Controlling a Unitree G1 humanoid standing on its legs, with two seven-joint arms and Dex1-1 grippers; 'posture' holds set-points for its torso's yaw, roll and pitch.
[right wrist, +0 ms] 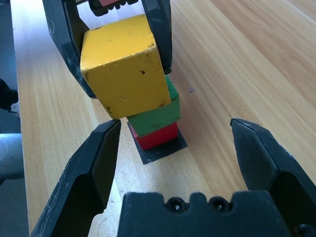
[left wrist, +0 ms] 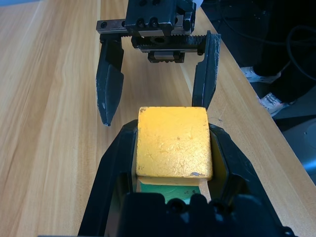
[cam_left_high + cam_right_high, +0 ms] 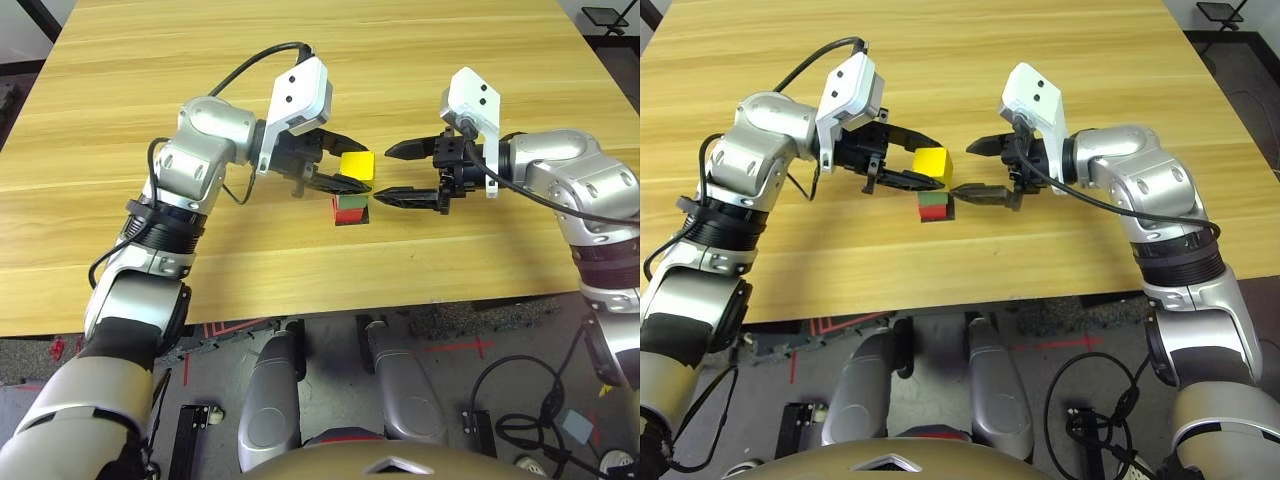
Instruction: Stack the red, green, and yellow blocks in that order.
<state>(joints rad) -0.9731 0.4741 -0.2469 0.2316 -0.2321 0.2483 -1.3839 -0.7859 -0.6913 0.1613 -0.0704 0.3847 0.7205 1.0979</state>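
- the left gripper (image 3: 366,169) comes in from the left, its jaws closed on opposite sides of the yellow block (image 3: 357,168).
- the yellow block is over the green block (image 1: 157,117), turned at an angle to it; whether the two touch, i can't tell.
- the green block sits on top of the red block (image 1: 157,137).
- the red block stands on a flat black square patch (image 1: 170,152) on the wooden table (image 3: 230,270), nearer the near edge than the far one.
- the right gripper (image 3: 382,174) is just to the right of the yellow block, jaws wide and nothing between them, pointing left toward the other gripper.
- beyond the table, a person's light shoes (image 2: 271,102) are on the floor, on the near side toward the right.
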